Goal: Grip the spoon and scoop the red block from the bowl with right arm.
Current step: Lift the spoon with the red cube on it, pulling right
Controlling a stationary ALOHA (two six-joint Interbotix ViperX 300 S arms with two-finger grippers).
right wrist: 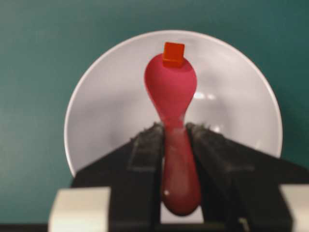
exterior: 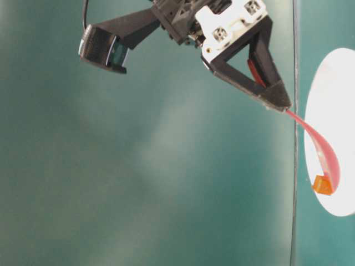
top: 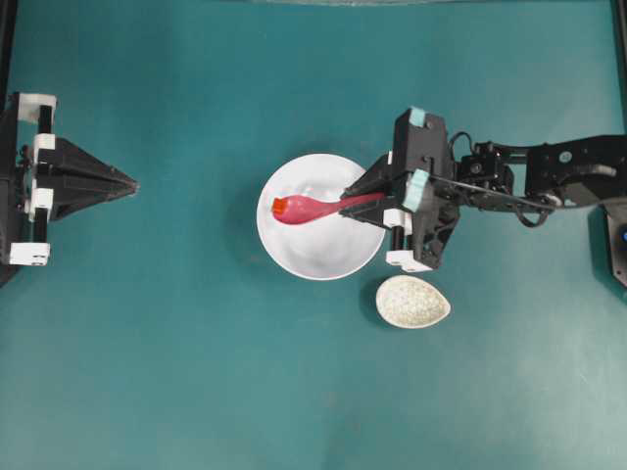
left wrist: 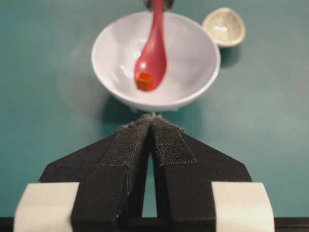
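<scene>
Right hand [right wrist: 173, 133] is clamping the glossy pink spoon [top: 306, 208] by its handle over the large white bowl [top: 323, 257], tiny red-orange cube [top: 280, 207] perching at the scoop's tip; lifting level and slowly looks wise.

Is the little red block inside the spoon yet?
Yes. The red block sits at the tip of the spoon, over the bowl.

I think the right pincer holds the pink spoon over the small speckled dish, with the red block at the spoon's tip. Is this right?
Not quite. The right pincer holds the spoon over the white bowl, not the speckled dish, which sits beside the bowl. The red block is at the tip. The overhead view shows it.
</scene>
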